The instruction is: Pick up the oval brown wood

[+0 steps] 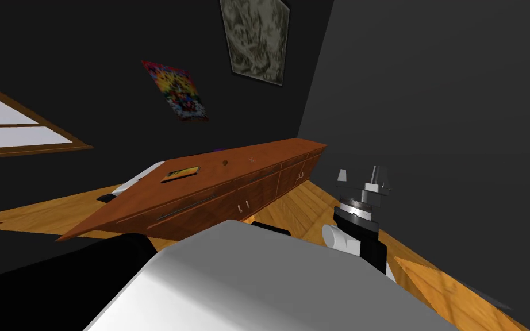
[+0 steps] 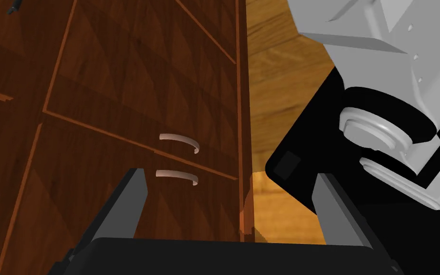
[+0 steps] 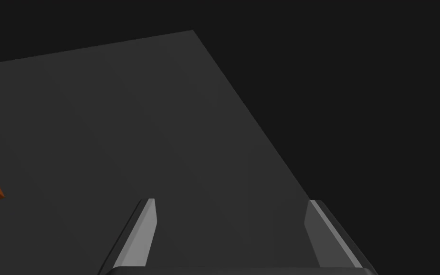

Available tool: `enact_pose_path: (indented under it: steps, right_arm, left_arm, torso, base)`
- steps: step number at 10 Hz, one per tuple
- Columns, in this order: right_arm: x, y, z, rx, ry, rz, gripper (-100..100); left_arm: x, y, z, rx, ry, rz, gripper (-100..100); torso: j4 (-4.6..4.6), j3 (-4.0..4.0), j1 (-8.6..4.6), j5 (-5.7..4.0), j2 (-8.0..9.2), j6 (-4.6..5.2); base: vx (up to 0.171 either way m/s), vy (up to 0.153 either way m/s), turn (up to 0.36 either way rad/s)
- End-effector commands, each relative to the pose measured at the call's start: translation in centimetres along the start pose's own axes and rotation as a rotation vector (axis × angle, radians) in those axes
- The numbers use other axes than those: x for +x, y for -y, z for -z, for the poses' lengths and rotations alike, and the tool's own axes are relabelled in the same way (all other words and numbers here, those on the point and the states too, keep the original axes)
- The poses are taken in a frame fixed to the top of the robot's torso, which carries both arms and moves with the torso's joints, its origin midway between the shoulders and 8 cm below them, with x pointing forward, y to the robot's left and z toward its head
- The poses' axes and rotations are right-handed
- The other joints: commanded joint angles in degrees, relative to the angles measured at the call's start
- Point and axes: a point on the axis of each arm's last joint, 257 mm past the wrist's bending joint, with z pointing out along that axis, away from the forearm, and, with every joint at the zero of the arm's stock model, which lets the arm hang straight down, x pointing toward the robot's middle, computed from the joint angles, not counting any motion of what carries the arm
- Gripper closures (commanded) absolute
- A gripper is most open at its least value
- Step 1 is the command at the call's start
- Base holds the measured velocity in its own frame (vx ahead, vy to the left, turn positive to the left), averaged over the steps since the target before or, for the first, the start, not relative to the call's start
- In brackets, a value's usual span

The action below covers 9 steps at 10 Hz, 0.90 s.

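The oval brown wood (image 1: 224, 163) is a small dark brown spot lying on top of a long wooden sideboard (image 1: 258, 178), about midway along it. My right gripper (image 1: 361, 177) is raised off the sideboard's near right end, well apart from the oval, and is open with nothing between its fingers (image 3: 140, 234). It faces a dark wall. My left gripper (image 2: 233, 210) hangs low in front of the sideboard's doors (image 2: 119, 95), open and empty, near two curved pale handles (image 2: 178, 157).
On the sideboard top also lie a flat orange and yellow rectangle (image 1: 180, 173) and a tiny pale item (image 1: 252, 159); a purple thing (image 1: 221, 149) is behind the back edge. The wooden floor (image 1: 304, 201) runs between sideboard and right wall. Two pictures (image 1: 180, 92) hang above.
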Motion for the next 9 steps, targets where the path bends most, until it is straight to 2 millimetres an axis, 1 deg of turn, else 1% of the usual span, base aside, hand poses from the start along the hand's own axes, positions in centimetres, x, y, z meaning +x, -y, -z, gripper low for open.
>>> enact_pose_path:
  steps: [1,2,3,5,6,7,8,9]
  right_arm:
    - [0.0,0.0,0.0,0.000,0.000,0.000,0]
    - [0.0,0.0,0.0,0.000,0.000,0.000,0]
    - [0.0,0.0,0.0,0.000,0.000,0.000,0]
    - [0.0,0.0,0.0,0.000,0.000,0.000,0]
    - [0.0,0.0,0.0,0.000,0.000,0.000,0]
    - [0.0,0.0,0.0,0.000,0.000,0.000,0]
    - [0.0,0.0,0.0,0.000,0.000,0.000,0]
    - [0.0,0.0,0.0,0.000,0.000,0.000,0]
  left_arm:
    - [-2.0,-0.9,2.3,-0.053,0.042,0.008,-100]
    - [-3.0,-2.3,5.3,-0.091,0.114,0.080,-100]
    - [-3.6,-2.4,5.9,-0.101,0.123,0.066,-100]
    - [-4.1,-2.0,6.5,-0.125,0.123,0.044,-100]
    - [-5.7,-3.0,10.4,-0.174,0.205,0.089,-100]
    - [-6.0,-2.7,10.8,-0.193,0.205,0.072,-100]
    - [-7.3,-3.2,14.1,-0.224,0.277,0.109,-100]
    - [-7.5,-3.0,15.0,-0.249,0.286,0.098,-100]
  torso:
    - [0.00,0.00,0.00,0.00,0.00,0.00]
    - [0.02,0.02,0.03,0.02,0.02,-0.07]
    - [0.01,0.01,-0.04,0.00,0.01,-0.03]
    - [0.02,0.01,0.06,0.02,0.01,-0.08]
    - [0.03,0.04,0.12,0.04,0.05,-0.08]
    - [0.01,0.01,0.05,0.02,0.00,0.00]
    - [0.01,0.00,0.06,0.02,-0.01,-0.07]
    - [0.00,-0.01,0.02,0.01,-0.02,-0.02]
  base:
    - [0.009,-0.035,-0.159]
    - [0.022,-0.060,-0.291]
    - [0.027,-0.046,-0.171]
    - [0.007,-0.011,0.018]
    - [0.024,-0.042,-0.371]
    - [0.023,-0.031,-0.186]
    - [0.026,-0.042,-0.314]
    - [0.027,-0.032,-0.182]
